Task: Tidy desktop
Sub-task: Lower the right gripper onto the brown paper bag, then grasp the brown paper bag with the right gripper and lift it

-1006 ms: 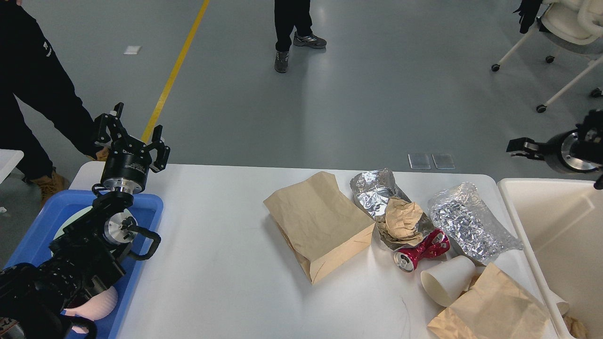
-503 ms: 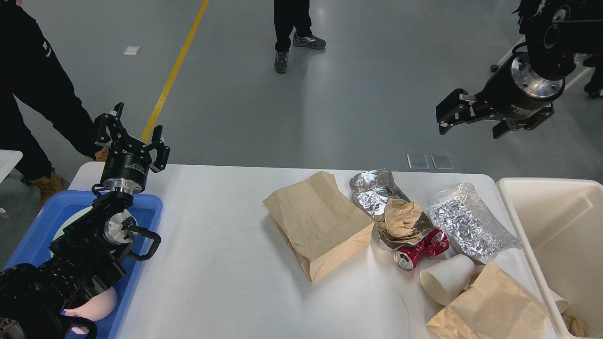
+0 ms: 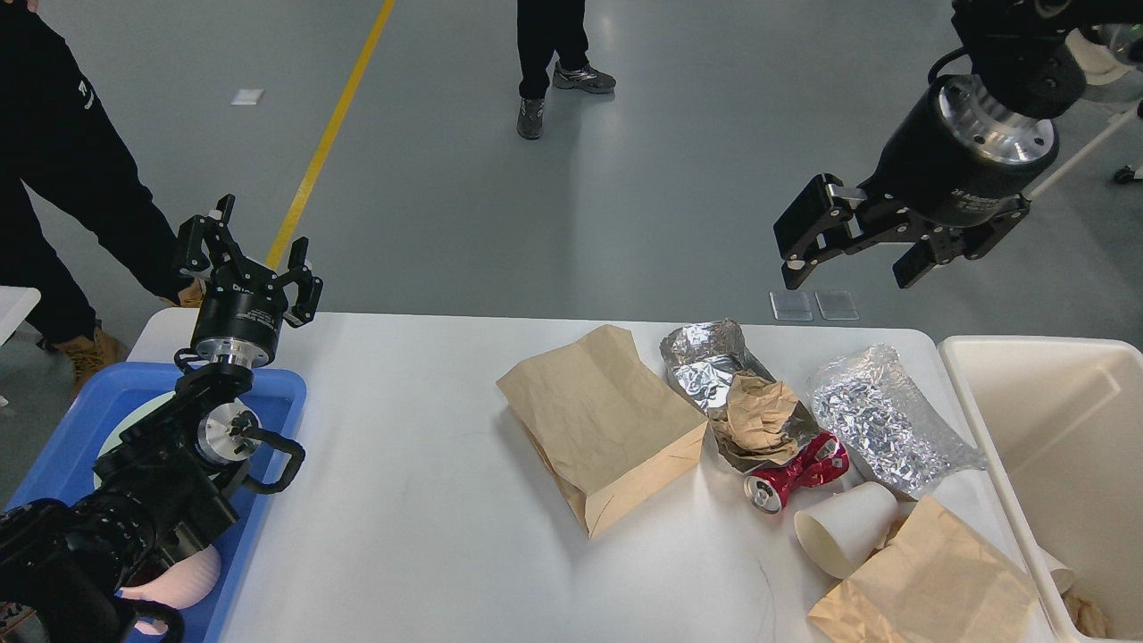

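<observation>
The tabletop (image 3: 411, 500) lies bare left of the frame's middle, open for passage. Toward the lower right, paper bags (image 3: 600, 427), foil (image 3: 888, 420), a crushed can (image 3: 797, 474) and a cup (image 3: 846, 539) crowd together.

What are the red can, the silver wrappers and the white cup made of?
Red can: looks like thin glossy metal, crushed in the middle. Silver wrappers: probably foil, crinkled and glinting. White cup: seemingly matte paper, lying on its side.
</observation>
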`<state>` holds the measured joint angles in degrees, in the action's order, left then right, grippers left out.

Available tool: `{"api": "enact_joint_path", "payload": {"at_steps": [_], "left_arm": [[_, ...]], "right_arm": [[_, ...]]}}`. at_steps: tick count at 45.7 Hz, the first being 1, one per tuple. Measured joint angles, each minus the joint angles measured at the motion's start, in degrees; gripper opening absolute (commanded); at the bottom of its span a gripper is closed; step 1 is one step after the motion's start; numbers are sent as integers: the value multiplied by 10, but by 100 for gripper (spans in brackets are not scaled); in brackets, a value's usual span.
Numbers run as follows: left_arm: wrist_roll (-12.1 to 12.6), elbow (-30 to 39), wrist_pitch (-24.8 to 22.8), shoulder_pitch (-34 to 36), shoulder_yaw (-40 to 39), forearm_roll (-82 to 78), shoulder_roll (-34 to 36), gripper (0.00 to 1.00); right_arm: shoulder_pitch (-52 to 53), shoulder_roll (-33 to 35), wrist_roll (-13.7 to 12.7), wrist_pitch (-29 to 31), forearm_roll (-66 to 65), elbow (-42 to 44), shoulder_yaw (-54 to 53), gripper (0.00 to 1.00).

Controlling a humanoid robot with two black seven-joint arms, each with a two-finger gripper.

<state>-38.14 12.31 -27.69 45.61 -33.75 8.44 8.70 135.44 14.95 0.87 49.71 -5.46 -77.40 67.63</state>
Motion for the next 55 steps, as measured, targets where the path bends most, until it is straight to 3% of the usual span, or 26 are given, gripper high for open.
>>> {"api": "enact_joint_path", "payload": {"at_steps": [6, 18, 34, 45, 52, 55], "left_arm": [[0, 0, 0, 0, 0, 0, 0, 96], [0, 0, 0, 0, 0, 0, 0, 96], [0, 0, 0, 0, 0, 1, 0, 96], [0, 0, 0, 0, 0, 0, 0, 96], [0, 0, 0, 0, 0, 0, 0, 96], [0, 0, 0, 0, 0, 0, 0, 96]], "right_arm": [[-102, 0, -1, -47, 11, 31, -46, 100], [-322, -37, -5, -197, 149, 99, -65, 100], [-462, -104, -11, -277, 273, 182, -81, 100], [-530, -137, -22, -289, 280, 246, -110, 100], [-578, -157, -22, -304, 281, 288, -132, 96], [-594, -164, -22, -311, 281, 302, -135, 85]]}}
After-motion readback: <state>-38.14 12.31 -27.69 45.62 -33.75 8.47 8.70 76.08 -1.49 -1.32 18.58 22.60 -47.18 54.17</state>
